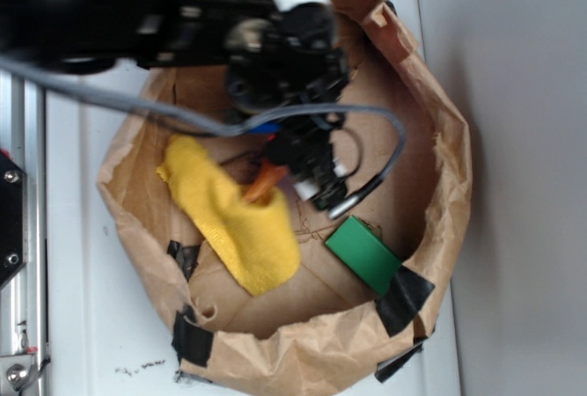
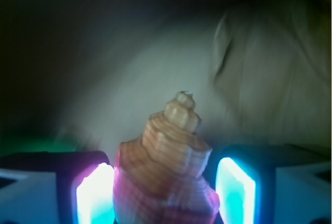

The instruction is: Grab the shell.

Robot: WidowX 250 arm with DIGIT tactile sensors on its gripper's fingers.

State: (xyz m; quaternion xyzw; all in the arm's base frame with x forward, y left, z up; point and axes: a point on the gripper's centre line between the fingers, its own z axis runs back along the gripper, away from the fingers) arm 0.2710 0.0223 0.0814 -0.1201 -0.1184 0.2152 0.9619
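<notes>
a: start with the big things. what's the setting?

b: a wide brown paper bag [image 1: 440, 139] with rolled-down walls sits on the pale bench [image 1: 92, 323]. the black arm [image 1: 138, 11] reaches in over it. inside lie a yellow cloth [image 1: 234, 217] and a green block [image 1: 365, 254].

a: which step is this?

b: i'd say the grasp itself. the gripper [image 1: 293, 171] is down by the cloth's upper edge, and the wrist view shows the shell [image 2: 166, 172] standing between its two lit pads [image 2: 93, 198], spire pointing away from the camera.

a: is it clamped?

b: it looks so: the pads sit narrow, right against the shell's sides, though blur hides the exact contact. from outside only an orange tip [image 1: 261, 183] shows.

a: next move?

b: probably a straight lift, clear of the cloth, keeping the squeeze firm, since a glossy ridged shell could twist.
</notes>
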